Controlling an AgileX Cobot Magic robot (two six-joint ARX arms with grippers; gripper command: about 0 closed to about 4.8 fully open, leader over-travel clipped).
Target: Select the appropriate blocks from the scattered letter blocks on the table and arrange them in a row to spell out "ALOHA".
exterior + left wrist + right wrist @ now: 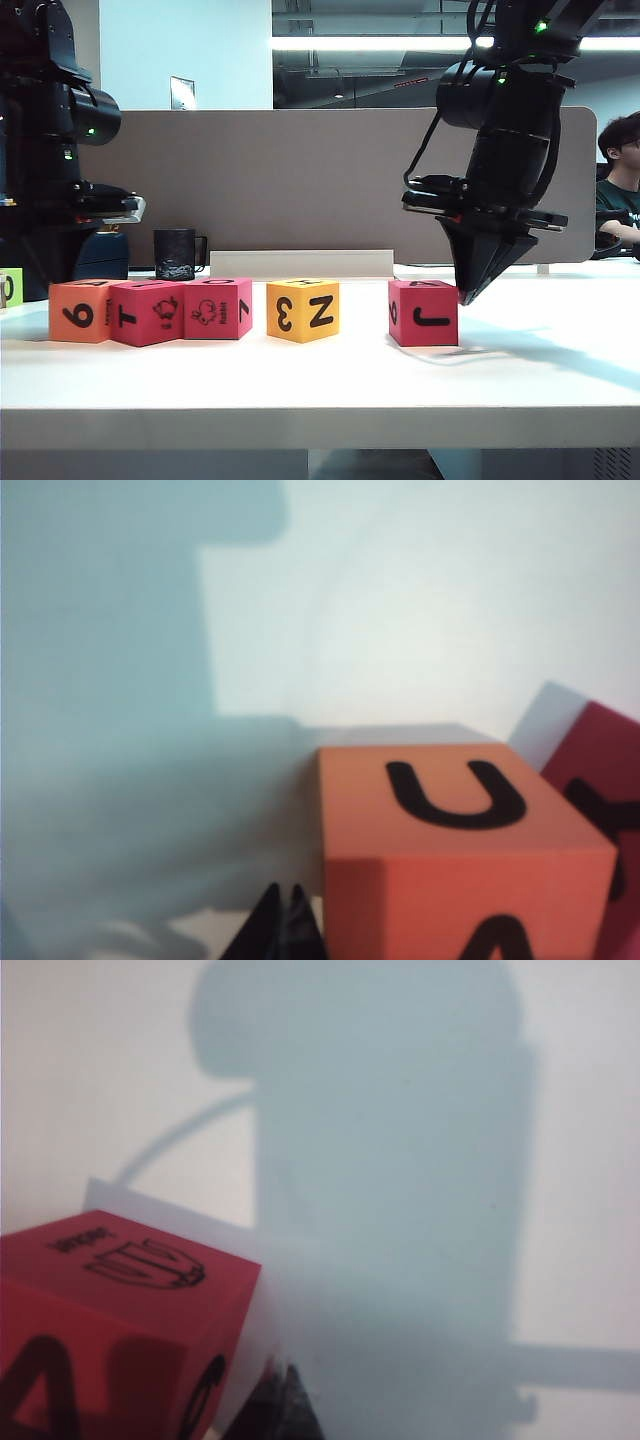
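Observation:
Five blocks stand in a rough row on the white table (320, 385): an orange one (80, 310), two magenta ones (145, 312) (217, 307) touching it, a yellow one (303, 310) and, apart to the right, a magenta one (423, 312). My right gripper (468, 295) is shut with nothing in it, its tip down at that block's right side. The right wrist view has the same block (110, 1330) beside the shut tips (280, 1372). In the left wrist view my left gripper (283, 892) is shut and empty, just beside the orange block (460, 850), with a magenta block (600, 780) behind.
A lime-green cube (8, 288) sits at the far left edge. A black mug (176, 255) and a long white strip (300, 263) lie behind the row, before a grey partition (300, 180). The thin shadow of my right arm's cable (445, 355) lies by the right block. A person (620, 190) sits at far right.

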